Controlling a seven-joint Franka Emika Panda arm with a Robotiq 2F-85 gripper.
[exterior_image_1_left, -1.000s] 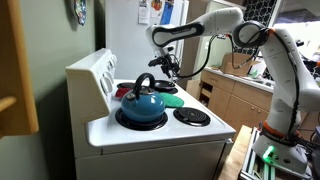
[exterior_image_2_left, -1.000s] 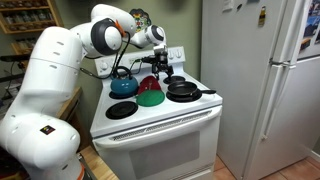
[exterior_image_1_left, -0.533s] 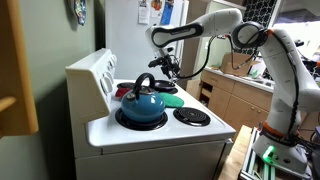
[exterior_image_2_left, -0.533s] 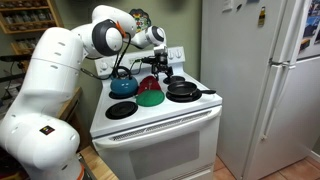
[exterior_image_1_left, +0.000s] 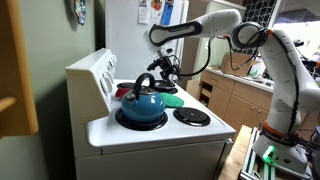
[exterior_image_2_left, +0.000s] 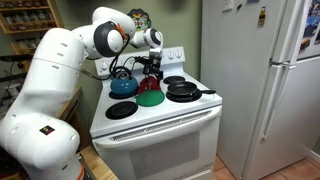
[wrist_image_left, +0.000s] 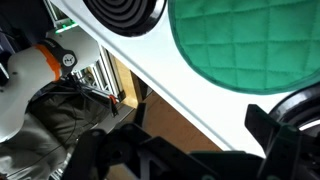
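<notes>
My gripper (exterior_image_1_left: 163, 69) (exterior_image_2_left: 153, 66) hangs open above the middle of the white stove top (exterior_image_1_left: 160, 128), with nothing between its fingers. In the wrist view the two dark fingers (wrist_image_left: 283, 132) stand wide apart at the bottom edge, and the gripper (wrist_image_left: 190, 150) is over the stove's middle. A blue kettle (exterior_image_1_left: 143, 103) (exterior_image_2_left: 123, 86) sits on a burner just beside and below the gripper. A green quilted pot holder (exterior_image_1_left: 172, 99) (exterior_image_2_left: 150, 98) (wrist_image_left: 250, 45) lies in the middle of the stove, close under the gripper.
A black pan (exterior_image_2_left: 183, 90) rests on a burner, its handle pointing toward the fridge (exterior_image_2_left: 262, 80). A red item (exterior_image_2_left: 150, 84) lies behind the pot holder. Bare coil burners (exterior_image_1_left: 191, 116) (exterior_image_2_left: 121, 110) (wrist_image_left: 125, 12) are at the front left and back right. Wooden cabinets (exterior_image_1_left: 228, 98) stand beyond.
The gripper has shifted slightly toward the kettle side and stays open. Nothing on the stove has moved.
</notes>
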